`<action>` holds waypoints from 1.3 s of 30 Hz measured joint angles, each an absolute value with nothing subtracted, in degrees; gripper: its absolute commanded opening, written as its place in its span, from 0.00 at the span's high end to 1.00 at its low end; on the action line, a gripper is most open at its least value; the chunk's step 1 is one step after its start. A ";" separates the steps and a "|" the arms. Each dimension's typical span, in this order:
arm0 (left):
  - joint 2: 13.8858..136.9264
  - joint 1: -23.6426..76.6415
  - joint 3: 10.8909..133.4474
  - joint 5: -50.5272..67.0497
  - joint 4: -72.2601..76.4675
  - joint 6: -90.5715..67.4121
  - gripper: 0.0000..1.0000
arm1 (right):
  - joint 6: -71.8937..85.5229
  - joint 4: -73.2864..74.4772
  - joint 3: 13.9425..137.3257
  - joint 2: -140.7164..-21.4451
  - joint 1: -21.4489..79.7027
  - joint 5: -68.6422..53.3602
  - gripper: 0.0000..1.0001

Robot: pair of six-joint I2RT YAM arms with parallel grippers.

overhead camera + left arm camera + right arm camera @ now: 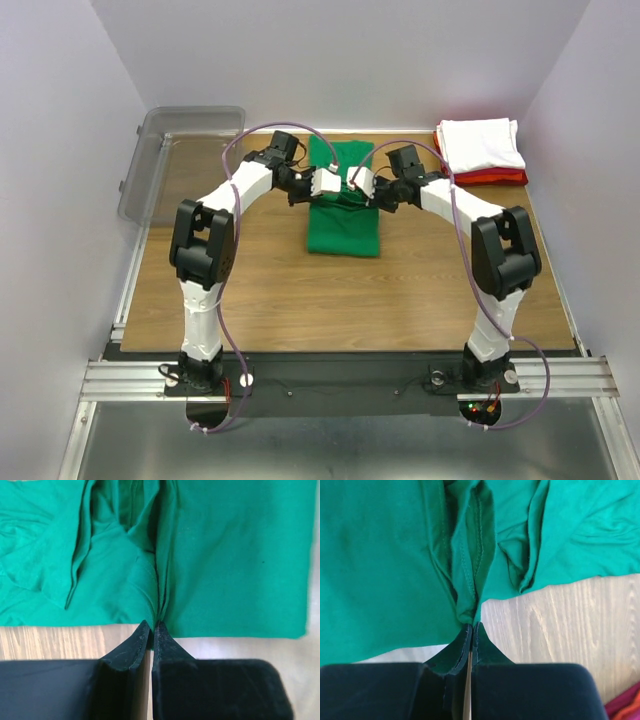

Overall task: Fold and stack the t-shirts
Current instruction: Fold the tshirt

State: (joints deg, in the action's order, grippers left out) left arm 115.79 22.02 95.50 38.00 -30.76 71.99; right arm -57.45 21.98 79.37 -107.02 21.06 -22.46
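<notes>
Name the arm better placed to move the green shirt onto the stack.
Right, probably. The left claw and right claw both pinch the green shirt, but the right is nearer the white shirt stacked on the red shirt.

The green t-shirt (343, 215) is soft matt cotton knit, creased, and you can see the stitched hems up close. The white t-shirt (482, 143) at far right looks like the same matt cloth, and so does the red t-shirt (497, 178) under it. The table (300, 290) is wood-grain, smooth with a faint sheen. The bin (180, 150) at far left is clear greyish plastic, glossy. The left gripper (152, 626) and right gripper (471, 626) are black, matt and a bit velvety. The rails (120, 378) at the near edge are bare brushed metal.
</notes>
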 measured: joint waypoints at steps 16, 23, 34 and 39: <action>122.69 16.69 100.82 36.05 -27.11 65.23 0.40 | -49.56 21.58 91.07 -115.72 17.93 -20.58 0.54; 102.63 17.47 79.31 38.04 -23.66 63.33 0.37 | -48.03 21.39 72.79 -94.70 19.59 -22.26 0.59; 96.64 27.00 58.65 34.89 -12.93 60.71 0.26 | -48.34 20.56 61.45 -95.96 29.43 -22.37 0.59; 96.68 28.56 58.08 32.80 -8.05 60.71 0.29 | -48.60 18.59 60.95 -98.59 29.36 -21.67 0.60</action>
State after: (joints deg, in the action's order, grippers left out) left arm 96.68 28.56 58.08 32.80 -8.05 60.71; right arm -48.60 18.59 60.95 -98.59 29.36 -21.67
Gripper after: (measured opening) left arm 0.738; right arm 0.413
